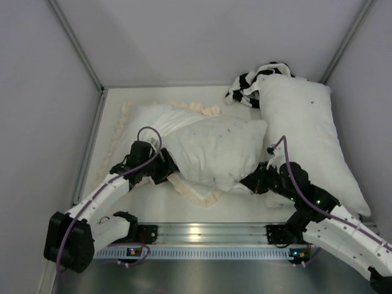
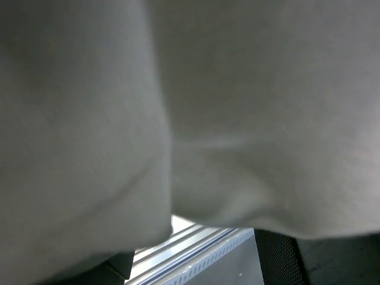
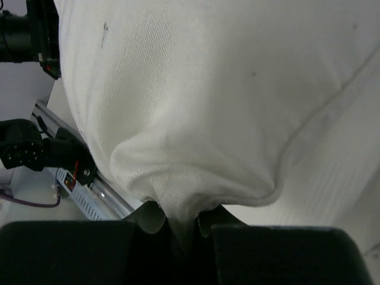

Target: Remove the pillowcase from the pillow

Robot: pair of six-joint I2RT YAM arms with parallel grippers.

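Note:
The pillow (image 1: 214,150), white with tiny dark specks, lies across the middle, lifted over the pillowcase (image 1: 139,119). The pillowcase lies cream side up, its frill along the back edge (image 1: 202,109) and under the pillow's front (image 1: 197,195). My right gripper (image 1: 254,182) is shut on the pillow's near right corner. In the right wrist view the woven fabric (image 3: 196,107) is pinched into a fold between the fingers (image 3: 148,218). My left gripper (image 1: 164,168) is at the pillow's left edge. In the left wrist view pale fabric (image 2: 178,101) fills the frame and partly hides the jaws.
A longer white pillow (image 1: 306,135) lies along the right wall. A black-and-white patterned cloth (image 1: 250,82) sits at its far end. White walls enclose the table on three sides. The metal rail (image 1: 202,233) runs along the near edge between the arm bases.

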